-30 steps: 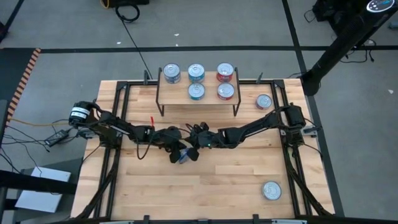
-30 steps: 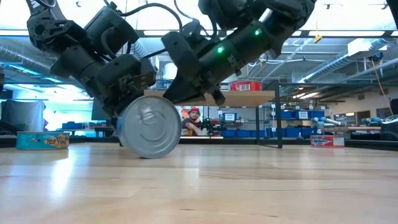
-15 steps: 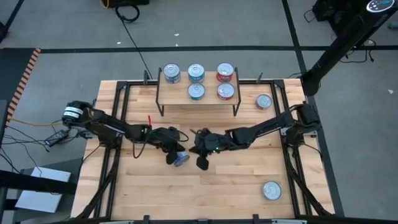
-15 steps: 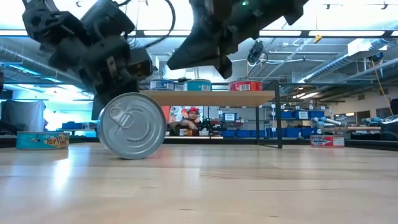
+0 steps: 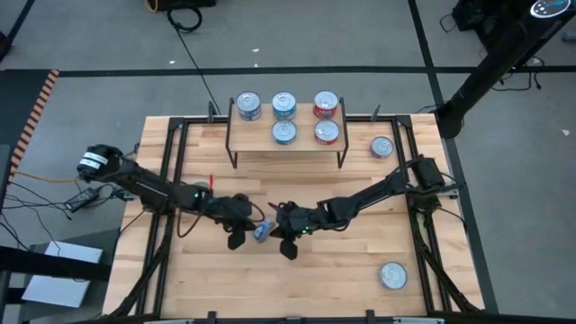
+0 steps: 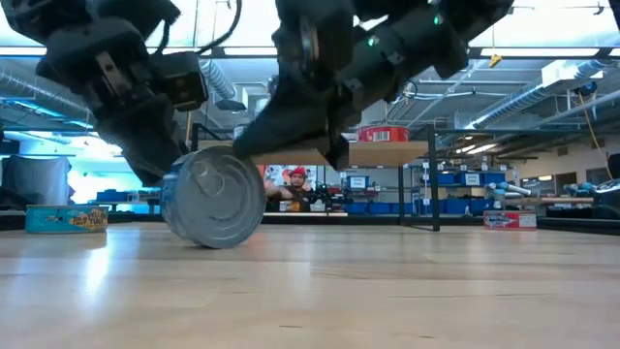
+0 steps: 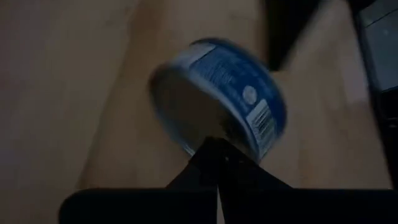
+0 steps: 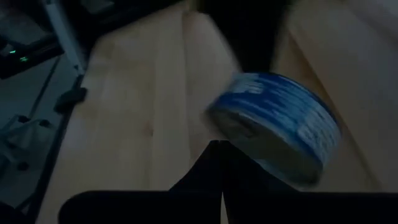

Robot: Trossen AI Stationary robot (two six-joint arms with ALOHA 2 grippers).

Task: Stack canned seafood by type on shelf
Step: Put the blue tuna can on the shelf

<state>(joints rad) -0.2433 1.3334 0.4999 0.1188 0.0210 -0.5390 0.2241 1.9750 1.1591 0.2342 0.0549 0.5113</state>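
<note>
A dark blue can (image 5: 262, 231) stands on its edge on the tabletop (image 5: 342, 279), its silver pull-tab end (image 6: 213, 197) facing the near edge. My left gripper (image 5: 250, 227) is shut just to the can's left. From the right, my right gripper (image 5: 275, 230), also shut, comes close against the can. The shelf (image 5: 256, 132) stands at the far edge with several cans on its top board: dark blue (image 5: 247, 105), teal (image 5: 283, 106) and red (image 5: 326, 104) at the back, teal and red in front. My left gripper holds its shut fingertips (image 7: 213, 144) at the rim of the can's flat end, slanting down from the table's left. The can stays on its edge, leaning a little. My right gripper slants down from the right, its shut fingertips (image 8: 217, 147) beside the can's rim (image 8: 231, 135); whether they touch I cannot tell.
A red can (image 5: 382, 147) lies on the table right of the shelf, and a silver-topped can (image 5: 392, 275) sits near the near right corner. The low view shows a teal can (image 6: 66, 218) far to the left. Black rails (image 5: 167, 171) run along both sides.
Both shut grippers have shifted toward the near edge, the left one also drawing back toward the table's left. The blue can, still on its edge, has rolled a short way leftward and back, its pull tab turning about.
</note>
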